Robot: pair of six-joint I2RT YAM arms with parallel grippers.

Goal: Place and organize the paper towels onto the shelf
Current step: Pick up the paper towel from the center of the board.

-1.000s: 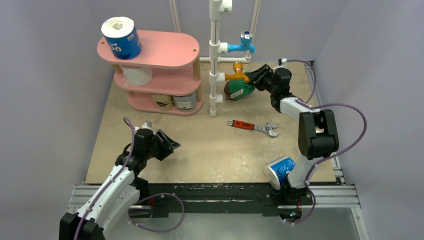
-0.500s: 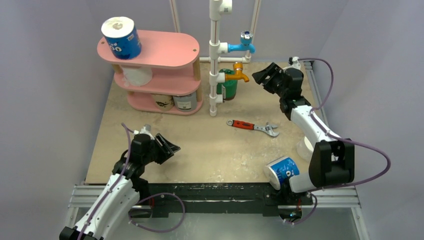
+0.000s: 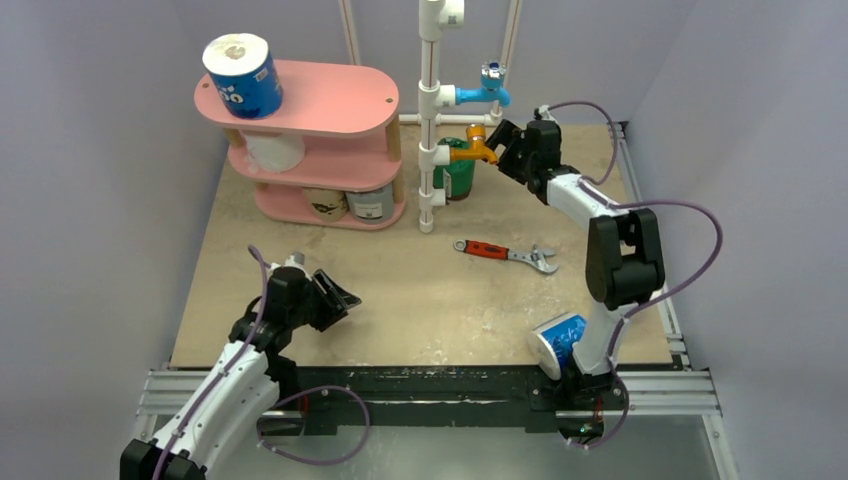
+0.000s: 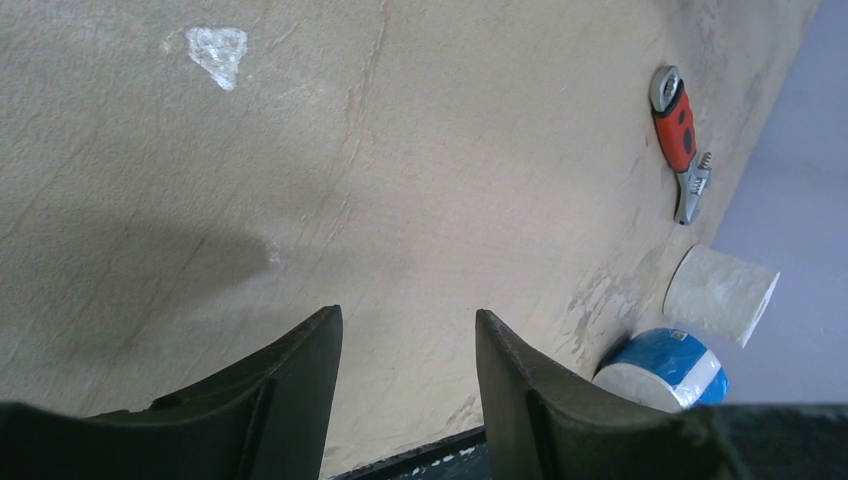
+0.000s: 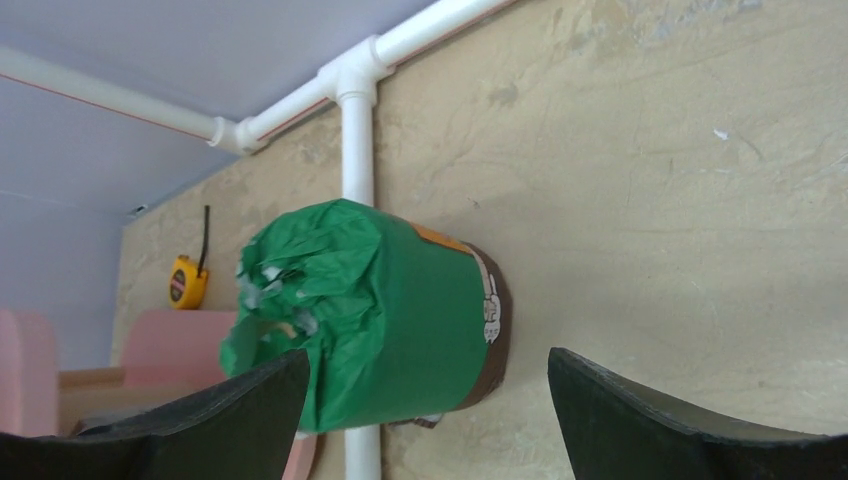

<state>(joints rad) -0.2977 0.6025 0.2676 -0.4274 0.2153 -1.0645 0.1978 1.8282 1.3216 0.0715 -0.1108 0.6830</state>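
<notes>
The right gripper (image 3: pixel 505 150) has its jaws spread wide and holds nothing. It is just beside the green roll (image 5: pixel 400 315), which stands upright on the table (image 3: pixel 420 290) against the white pipe frame (image 3: pixel 428 105) (under the orange tap (image 3: pixel 470 152)). The left gripper (image 4: pixel 405 335) hovers over the table, jaws partly apart and empty. On the pink shelf (image 3: pixel 330 100), a blue roll (image 3: pixel 243 75) sits on the top board, with more rolls on the boards below.

Pale lilac walls (image 3: pixel 100 250) enclose a beige stone-look table (image 3: pixel 420 290)

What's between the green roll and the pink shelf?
In the top view, the white upright pipe stands between the green roll and the pink shelf.
</notes>
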